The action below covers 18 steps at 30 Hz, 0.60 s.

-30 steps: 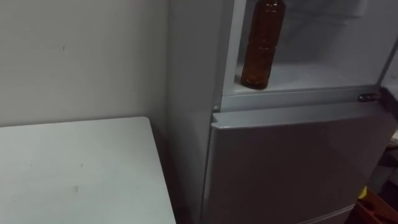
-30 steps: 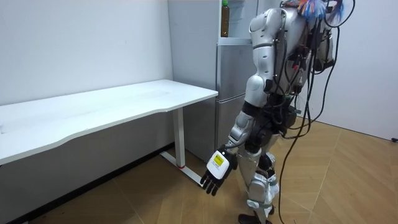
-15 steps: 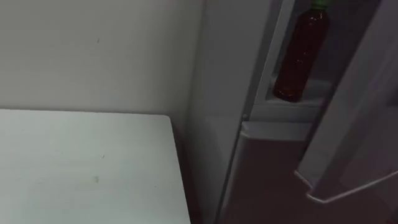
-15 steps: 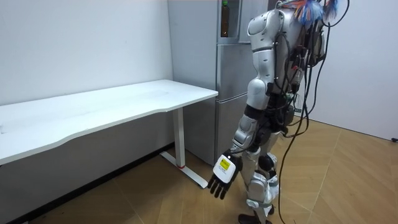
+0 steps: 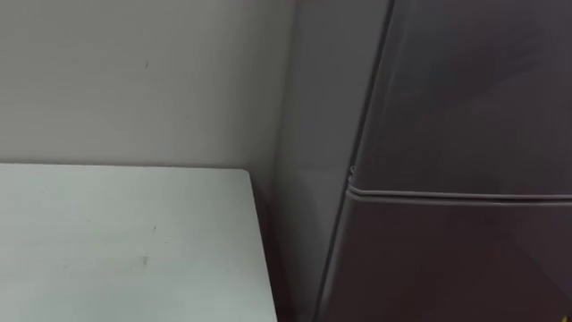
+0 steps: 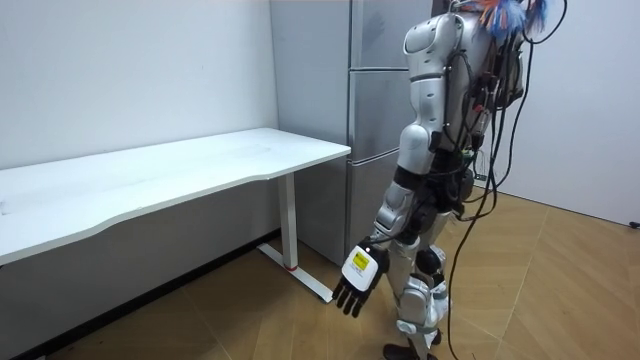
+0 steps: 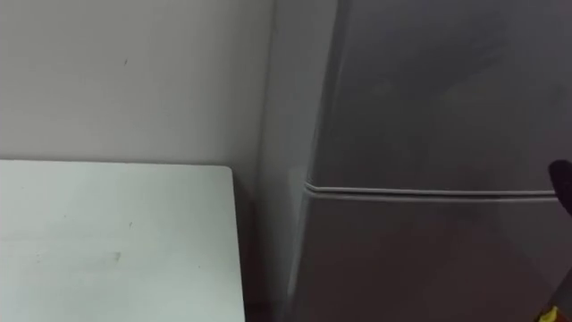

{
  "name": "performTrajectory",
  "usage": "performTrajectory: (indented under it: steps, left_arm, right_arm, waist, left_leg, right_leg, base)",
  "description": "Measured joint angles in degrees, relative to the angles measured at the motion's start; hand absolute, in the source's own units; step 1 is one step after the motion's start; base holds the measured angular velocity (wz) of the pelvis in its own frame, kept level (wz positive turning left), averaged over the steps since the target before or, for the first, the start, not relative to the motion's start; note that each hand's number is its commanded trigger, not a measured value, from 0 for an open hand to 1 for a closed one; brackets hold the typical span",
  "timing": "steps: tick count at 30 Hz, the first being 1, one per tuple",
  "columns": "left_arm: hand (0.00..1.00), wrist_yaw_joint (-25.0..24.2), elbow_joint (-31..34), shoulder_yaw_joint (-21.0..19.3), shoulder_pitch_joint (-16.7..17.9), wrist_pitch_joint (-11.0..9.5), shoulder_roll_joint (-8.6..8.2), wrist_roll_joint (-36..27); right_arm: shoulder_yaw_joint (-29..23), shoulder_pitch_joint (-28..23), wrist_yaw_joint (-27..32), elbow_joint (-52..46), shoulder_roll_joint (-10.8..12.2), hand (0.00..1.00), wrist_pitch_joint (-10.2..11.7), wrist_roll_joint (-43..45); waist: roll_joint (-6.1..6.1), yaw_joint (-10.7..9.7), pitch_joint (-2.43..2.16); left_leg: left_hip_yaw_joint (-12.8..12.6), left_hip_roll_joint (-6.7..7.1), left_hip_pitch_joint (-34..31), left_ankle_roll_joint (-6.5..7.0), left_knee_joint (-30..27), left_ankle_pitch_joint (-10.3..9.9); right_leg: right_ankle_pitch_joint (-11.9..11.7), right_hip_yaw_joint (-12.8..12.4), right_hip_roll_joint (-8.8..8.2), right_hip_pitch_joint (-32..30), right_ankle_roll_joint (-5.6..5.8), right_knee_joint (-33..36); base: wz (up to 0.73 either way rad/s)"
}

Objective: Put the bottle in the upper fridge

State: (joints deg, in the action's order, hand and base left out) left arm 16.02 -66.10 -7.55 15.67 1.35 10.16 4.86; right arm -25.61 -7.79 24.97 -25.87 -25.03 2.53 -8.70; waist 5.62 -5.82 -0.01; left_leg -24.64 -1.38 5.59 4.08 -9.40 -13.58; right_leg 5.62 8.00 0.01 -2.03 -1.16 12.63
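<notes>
The grey fridge (image 5: pixel 465 89) stands before me with its upper door shut flush above the lower door (image 5: pixel 447 259), so the bottle is hidden. In the room view I stand upright close to the fridge (image 6: pixel 375 100), facing it. My left hand (image 6: pixel 358 280) hangs low by my leg, fingers straight and holding nothing. A dark bit of my right hand (image 7: pixel 563 186) shows at the right edge, next to the seam between the two doors.
A white table (image 5: pixel 116 241) stands against the wall on my left, its corner close to the fridge's side. In the room view the table (image 6: pixel 180 170) runs off toward that view's left, over a wooden floor (image 6: pixel 560 290).
The upper fridge door has swung shut over the brown bottle that stood on the shelf. My head view has shifted left. The left hand has stayed low.
</notes>
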Motion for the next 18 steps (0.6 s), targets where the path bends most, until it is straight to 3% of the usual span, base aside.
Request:
performTrajectory:
  steps: [6,13,18]
  left_arm:
    - [0.0,0.1,-0.6,1.8,-0.1,0.3,-0.16,2.9]
    - [0.0,-0.5,-0.7,3.3,-0.8,0.9,-0.24,3.7]
    - [0.0,-1.8,-0.6,3.3,-0.9,0.9,-0.33,4.5]
  right_arm:
    - [3.0,0.4,-2.6,-2.3,0.2,0.0,0.0,2.7]
    - [6.4,2.9,-4.3,-2.3,0.5,0.0,0.1,2.3]
    - [7.0,4.3,-4.9,-2.3,1.2,0.0,0.1,2.4]
  waist:
    - [-0.35,0.2,-0.09]
    - [-1.22,1.8,-0.4]
    - [-1.57,3.2,-0.3]
  left_leg:
    - [0.0,-0.02,0.1,-0.04,0.0,0.0]
    - [0.1,0.0,0.0,-0.01,-0.1,0.0]
    - [0.4,-0.02,0.0,-0.04,-0.1,0.1]
  right_leg:
    - [0.0,0.0,0.05,0.0,-0.01,0.0]
    - [0.0,1.0,-0.14,0.1,-0.01,0.0]
    - [0.0,1.9,-0.21,0.2,-0.02,0.0]
  base:
    - [0.0]
    - [0.0]
    - [0.04]
